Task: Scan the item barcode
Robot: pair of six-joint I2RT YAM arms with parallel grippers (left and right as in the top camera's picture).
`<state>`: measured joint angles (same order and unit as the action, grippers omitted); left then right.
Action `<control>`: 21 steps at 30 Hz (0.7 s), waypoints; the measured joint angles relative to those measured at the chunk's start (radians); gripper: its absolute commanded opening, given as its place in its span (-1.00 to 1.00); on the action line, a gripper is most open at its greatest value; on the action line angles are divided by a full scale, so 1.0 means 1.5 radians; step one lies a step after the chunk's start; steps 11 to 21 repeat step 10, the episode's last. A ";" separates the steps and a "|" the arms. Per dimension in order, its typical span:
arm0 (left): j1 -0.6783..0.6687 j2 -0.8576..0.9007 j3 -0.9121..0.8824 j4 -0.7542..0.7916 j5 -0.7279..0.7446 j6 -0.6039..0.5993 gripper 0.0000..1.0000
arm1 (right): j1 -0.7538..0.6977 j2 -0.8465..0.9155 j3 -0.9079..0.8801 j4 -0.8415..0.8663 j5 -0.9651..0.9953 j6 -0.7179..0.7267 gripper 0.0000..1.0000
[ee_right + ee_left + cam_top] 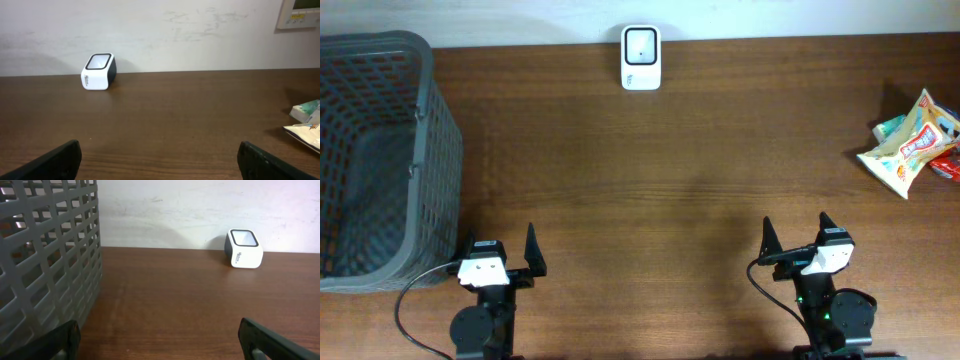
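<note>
Both end effectors (500, 240) (796, 224) gape at the table's (670, 200) near edge.

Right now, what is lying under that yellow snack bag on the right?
From under the yellow snack bag a teal packet pokes out at the far corner and a red packet on the right. The bag covers the rest of both, and anything else beneath.

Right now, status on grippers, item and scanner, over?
Left gripper open, empty. Right gripper open, empty. Snack packets untouched far right, scanner back centre. Nothing lying between them.
</note>
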<state>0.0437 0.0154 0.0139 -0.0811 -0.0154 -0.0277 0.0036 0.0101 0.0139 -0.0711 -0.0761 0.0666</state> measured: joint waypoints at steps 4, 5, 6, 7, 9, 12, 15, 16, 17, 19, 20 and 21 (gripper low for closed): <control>0.000 0.000 0.000 0.000 0.000 0.000 0.98 | 0.000 0.000 0.000 0.000 0.000 0.000 0.97; 0.000 0.000 0.000 0.000 0.000 0.000 0.98 | 0.000 0.000 0.000 0.000 0.000 0.000 0.97; 0.000 0.000 0.000 0.000 0.000 0.000 0.98 | 0.000 0.000 0.000 0.000 0.000 0.000 0.97; 0.000 0.000 0.000 0.000 0.000 0.000 0.98 | 0.000 0.000 0.000 0.000 0.000 0.000 0.97; 0.000 0.000 0.000 0.000 0.000 0.000 0.98 | 0.000 0.000 0.000 0.000 0.000 0.000 0.97; 0.000 0.000 0.000 0.000 0.000 0.000 0.98 | 0.000 0.000 0.000 0.000 0.000 0.000 0.97; 0.000 0.000 0.000 0.000 0.000 0.000 0.98 | 0.000 0.000 0.000 0.000 0.000 0.000 0.97; 0.000 0.000 0.000 0.000 0.000 0.000 0.98 | 0.000 0.000 0.000 0.000 0.000 0.000 0.97; 0.000 0.000 0.000 0.000 0.000 0.000 0.98 | 0.000 0.000 0.000 0.000 0.000 0.000 0.97; 0.000 0.000 0.000 0.000 0.000 0.000 0.98 | 0.000 0.000 0.000 0.000 0.000 0.000 0.97; 0.000 0.000 0.000 0.000 0.000 0.000 0.98 | 0.000 0.000 0.000 0.000 0.000 0.000 0.97; 0.000 0.000 0.000 0.000 0.000 0.000 0.98 | 0.000 0.000 0.000 0.000 0.000 0.000 0.97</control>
